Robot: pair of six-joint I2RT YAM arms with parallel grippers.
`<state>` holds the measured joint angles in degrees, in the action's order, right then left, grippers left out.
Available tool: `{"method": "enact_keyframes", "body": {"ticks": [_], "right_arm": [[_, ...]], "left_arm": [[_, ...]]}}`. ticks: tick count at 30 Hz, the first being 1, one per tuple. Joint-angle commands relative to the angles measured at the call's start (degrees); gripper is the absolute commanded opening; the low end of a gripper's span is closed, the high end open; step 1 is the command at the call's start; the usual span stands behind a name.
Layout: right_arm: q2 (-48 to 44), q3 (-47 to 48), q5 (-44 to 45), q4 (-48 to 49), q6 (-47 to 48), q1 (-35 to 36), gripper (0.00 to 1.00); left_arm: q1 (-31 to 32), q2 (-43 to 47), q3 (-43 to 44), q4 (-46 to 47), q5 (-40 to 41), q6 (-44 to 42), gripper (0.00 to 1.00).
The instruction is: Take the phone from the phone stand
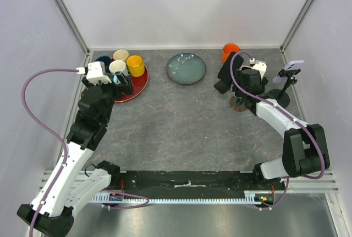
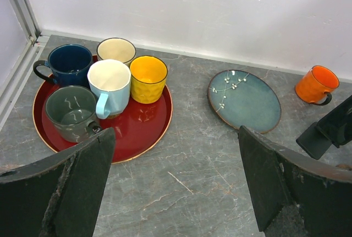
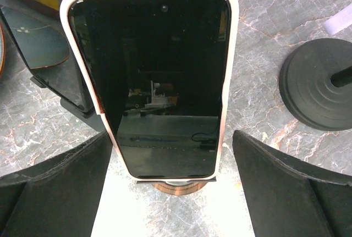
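A phone [image 3: 157, 77] with a white case and dark screen stands upright on a small stand with a round copper base [image 3: 179, 186]. My right gripper [image 3: 170, 193] is open, one finger on each side of the phone's lower half, neither touching it. In the top view the right gripper [image 1: 224, 78] hangs over the stand's base [image 1: 238, 105] at the right, and the phone is mostly hidden under it. My left gripper [image 2: 176, 187] is open and empty above bare table, beside the red tray; it also shows in the top view [image 1: 124, 84].
A red tray [image 1: 140, 86] with several mugs stands at the back left. A blue plate [image 1: 186, 68] and an orange mug [image 1: 230, 51] lie at the back. A black tripod stand with a round base [image 1: 280, 98] stands right of the phone stand, near the right wall.
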<state>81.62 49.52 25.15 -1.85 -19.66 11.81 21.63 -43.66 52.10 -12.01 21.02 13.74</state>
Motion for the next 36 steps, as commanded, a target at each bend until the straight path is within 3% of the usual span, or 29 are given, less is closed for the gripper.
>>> {"method": "enact_keyframes", "body": {"ticks": [1,17,23,29,33,36], "right_arm": [[0.82,-0.56,1.57,3.78,-0.82,-0.04,0.96],[2.4,-0.39,4.29,5.01,-0.47,2.69,0.92],[1.79,-0.82,6.14,5.01,-0.12,2.86,0.85],[-0.76,-0.91,5.97,5.01,1.03,3.04,0.72],[-2.08,-0.65,5.18,5.01,1.99,3.13,0.53],[-2.44,0.05,4.74,4.49,3.22,3.22,0.46]], "left_arm": [[-0.09,0.33,-0.42,2.52,1.31,-2.22,0.99],[-0.09,0.24,-0.42,2.43,1.13,-2.4,0.99],[-0.09,0.15,-0.42,2.43,1.05,-2.4,0.99],[-0.09,0.07,-0.42,2.43,0.87,-2.4,0.99],[-0.09,-0.11,-0.42,2.52,0.69,-2.4,0.99],[-0.09,-0.11,-0.42,2.6,0.43,-2.4,0.99]]}}
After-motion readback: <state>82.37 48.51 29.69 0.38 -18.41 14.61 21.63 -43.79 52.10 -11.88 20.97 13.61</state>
